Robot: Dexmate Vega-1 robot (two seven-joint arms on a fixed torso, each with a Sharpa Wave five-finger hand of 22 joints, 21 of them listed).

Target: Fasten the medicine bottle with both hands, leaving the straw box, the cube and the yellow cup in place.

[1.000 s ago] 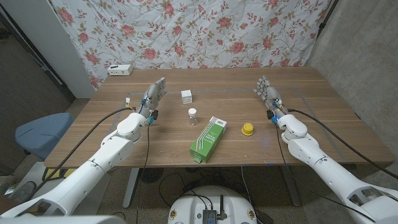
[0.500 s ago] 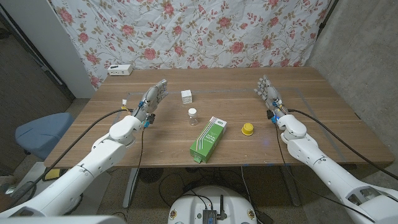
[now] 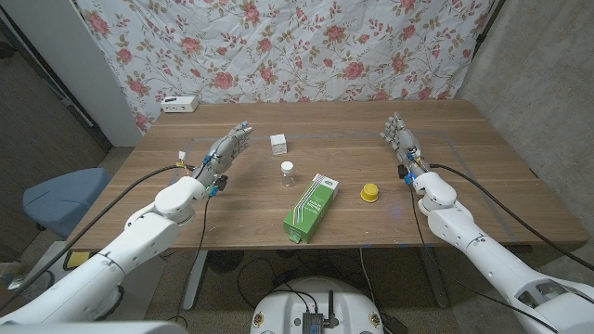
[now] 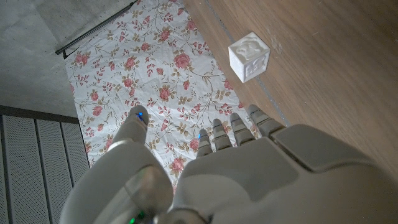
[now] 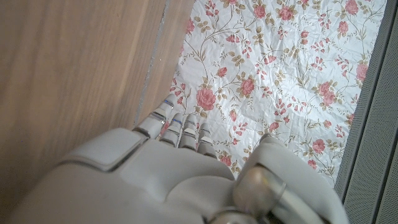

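A small clear medicine bottle (image 3: 288, 173) with a white cap stands near the table's middle. Behind it sits a white cube (image 3: 277, 143), which the left wrist view also catches (image 4: 249, 56). A green and white straw box (image 3: 310, 205) lies in front of the bottle, and a yellow cup (image 3: 369, 192) sits upside down to its right. My left hand (image 3: 225, 148) is open to the left of the bottle, fingers stretched toward the cube (image 4: 224, 155). My right hand (image 3: 401, 137) is open at the right side, fingers straight and holding nothing (image 5: 168, 155).
A white device (image 3: 178, 104) lies at the far left corner of the wooden table (image 3: 483, 195). A floral cloth (image 3: 306, 46) hangs behind it. A blue chair (image 3: 56, 197) stands off to the left.
My left arm has swung outward and its hand has tilted, fingers pointing more toward the cube. The right hand and the objects have stayed put.
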